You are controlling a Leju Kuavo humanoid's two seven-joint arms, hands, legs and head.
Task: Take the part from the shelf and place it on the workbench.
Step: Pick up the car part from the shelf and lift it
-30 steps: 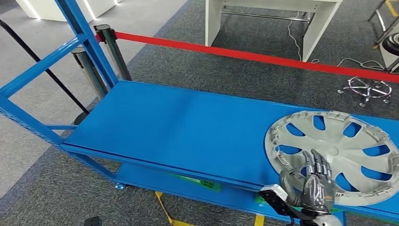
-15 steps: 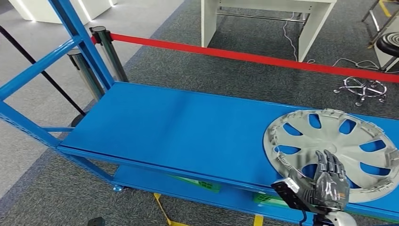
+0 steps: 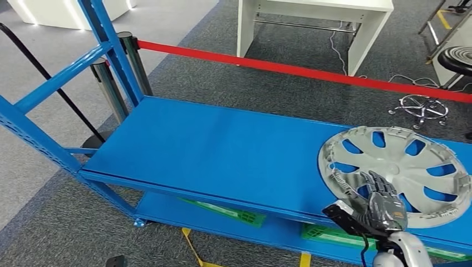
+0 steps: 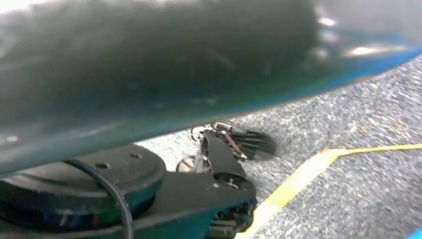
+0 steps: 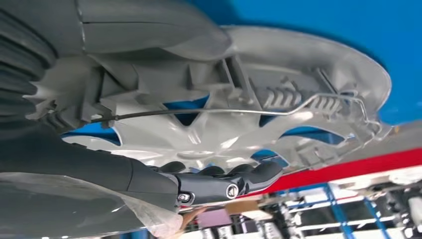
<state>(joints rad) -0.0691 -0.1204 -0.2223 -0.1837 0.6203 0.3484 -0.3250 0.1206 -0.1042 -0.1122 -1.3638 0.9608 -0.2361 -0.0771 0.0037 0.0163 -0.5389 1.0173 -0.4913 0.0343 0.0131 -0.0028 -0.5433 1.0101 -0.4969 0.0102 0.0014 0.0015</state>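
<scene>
So right robot hand touches hubcap at near rim, on shelf w/ wide bare deck to its left.

A red barrier tape (on posts) crosses before a white table.

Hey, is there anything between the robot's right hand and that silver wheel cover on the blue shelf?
Nothing visible. The right hand is already on the wheel cover, its fingers over the near rim at the front edge of the blue shelf.
</scene>
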